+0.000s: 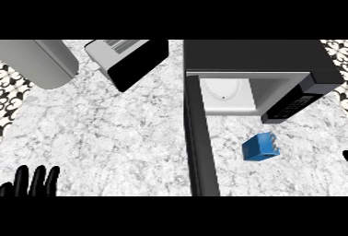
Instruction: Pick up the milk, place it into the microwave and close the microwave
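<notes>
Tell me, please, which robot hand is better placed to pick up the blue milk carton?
Probably the right robot hand: it shows at the right edge, on the same side of the open microwave door as the milk carton. The left robot hand rests open at the lower left, beyond that door.

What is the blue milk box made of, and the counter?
The milk looks like a matte blue carton, probably cardboard: flat faces, sharp folded edges, no shine. The counter looks like polished stone, maybe marble or granite: white with grey mottled veining. Neither can be told for sure.
</notes>
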`<action>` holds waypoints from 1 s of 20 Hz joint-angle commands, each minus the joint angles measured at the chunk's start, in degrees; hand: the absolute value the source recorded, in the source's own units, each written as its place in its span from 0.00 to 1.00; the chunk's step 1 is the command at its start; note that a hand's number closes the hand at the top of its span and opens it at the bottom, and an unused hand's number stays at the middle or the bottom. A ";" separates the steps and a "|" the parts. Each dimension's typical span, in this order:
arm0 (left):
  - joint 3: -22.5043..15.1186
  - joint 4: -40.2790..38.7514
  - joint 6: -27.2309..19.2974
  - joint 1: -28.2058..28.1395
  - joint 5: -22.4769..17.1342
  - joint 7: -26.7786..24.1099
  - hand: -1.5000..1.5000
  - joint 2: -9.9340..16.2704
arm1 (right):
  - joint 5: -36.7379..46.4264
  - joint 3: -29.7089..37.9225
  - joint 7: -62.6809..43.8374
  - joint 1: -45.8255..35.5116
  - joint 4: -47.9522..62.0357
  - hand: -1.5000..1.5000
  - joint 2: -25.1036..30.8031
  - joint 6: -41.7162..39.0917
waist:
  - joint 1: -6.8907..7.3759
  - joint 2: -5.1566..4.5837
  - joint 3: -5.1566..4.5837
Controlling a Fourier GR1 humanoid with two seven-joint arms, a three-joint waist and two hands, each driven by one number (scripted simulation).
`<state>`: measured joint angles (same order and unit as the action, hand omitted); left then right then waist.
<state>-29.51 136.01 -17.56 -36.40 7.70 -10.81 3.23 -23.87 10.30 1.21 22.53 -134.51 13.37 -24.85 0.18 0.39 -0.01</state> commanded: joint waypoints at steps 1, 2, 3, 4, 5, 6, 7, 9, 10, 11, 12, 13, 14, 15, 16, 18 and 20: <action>-4.51 3.23 -0.45 -9.28 0.25 -6.38 0.00 3.08 | 2.25 2.28 4.00 3.48 0.03 0.00 -1.38 -3.84 | 0.24 0.01 0.01; -3.83 2.13 0.13 -11.15 -1.60 -9.38 0.00 4.16 | 2.25 2.22 2.14 4.33 -2.94 0.00 -1.76 -2.39 | 0.28 0.05 -0.02; -7.54 4.42 -1.45 -12.54 1.61 -7.76 0.00 3.94 | 2.22 2.42 1.19 4.64 -3.69 0.00 -1.38 -2.36 | 0.27 0.03 0.00; -3.24 -2.27 1.01 -12.71 -3.98 -15.85 0.00 5.14 | 5.62 0.98 4.05 4.37 -1.18 0.00 -3.38 -2.97 | 0.48 0.08 -0.06; -2.31 1.39 2.20 -16.57 -6.35 -16.95 0.00 7.52 | 7.83 -0.39 2.69 1.13 -0.22 0.00 -3.72 -0.74 | 1.16 0.08 -0.08; -1.72 1.42 1.86 -15.59 -6.33 -16.53 0.00 7.47 | 10.52 -1.27 6.64 3.86 1.93 0.00 -5.24 -4.06 | 0.53 -0.01 -0.02; -3.53 2.23 0.69 -18.24 -4.90 -16.92 0.00 7.67 | 10.60 -1.02 5.05 4.08 -0.55 0.00 -4.98 -3.11 | 0.57 0.00 -0.02; -2.92 -1.90 2.21 -20.18 -7.14 -23.86 0.00 8.62 | 11.07 -0.12 7.19 2.96 2.30 0.00 -5.34 -3.88 | 0.78 0.04 -0.02; -1.39 3.14 2.91 -21.03 -9.00 -20.64 0.00 10.79 | 11.65 -1.42 4.48 -2.00 5.44 0.00 -5.41 -1.44 | 1.02 -0.15 -0.02; -0.31 3.61 3.90 -23.26 -10.42 -22.80 0.00 12.10 | 16.02 -2.95 6.05 -0.76 5.03 0.00 -6.98 -1.24 | 1.13 -0.05 -0.03; -2.70 1.68 2.21 -20.94 -7.64 -22.78 0.00 9.94 | 16.45 -0.66 12.42 2.05 9.26 0.00 -6.65 -5.15 | 0.47 -0.09 0.04; -0.03 2.46 3.03 -23.69 -10.44 -24.72 0.00 11.61 | 18.56 -2.57 12.64 3.75 7.68 0.00 -8.40 -4.38 | 0.59 -0.02 0.01; -2.75 -0.35 3.40 -23.80 -8.79 -26.89 0.00 11.41 | 19.32 -2.35 11.74 1.97 8.00 0.00 -8.46 -2.99 | 0.65 -0.05 0.01; -1.85 -0.65 3.40 -23.81 -9.75 -27.09 0.00 11.54 | 22.83 -4.12 11.58 -2.19 12.02 0.00 -9.17 -1.25 | 1.00 -0.16 0.00; -0.56 -1.57 4.84 -26.39 -11.51 -32.04 0.00 12.86 | 21.52 -3.05 11.57 -2.20 11.65 0.00 -8.13 -1.93 | 1.20 -0.03 -0.02; -2.41 -0.21 2.32 -22.93 -9.38 -27.04 0.00 11.31 | 26.11 -6.48 10.82 -5.43 13.95 0.00 -9.88 0.22 | 0.64 -0.27 0.01; -1.63 1.52 4.28 -30.60 -11.38 -32.44 0.00 14.88 | 25.22 -3.06 13.71 -6.95 17.99 0.00 -8.57 0.01 | 1.24 -0.11 0.02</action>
<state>-30.60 136.91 -14.32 -61.83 -2.74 -38.87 15.59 -1.68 7.05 12.63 18.70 -121.47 5.12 -25.77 1.14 0.25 0.00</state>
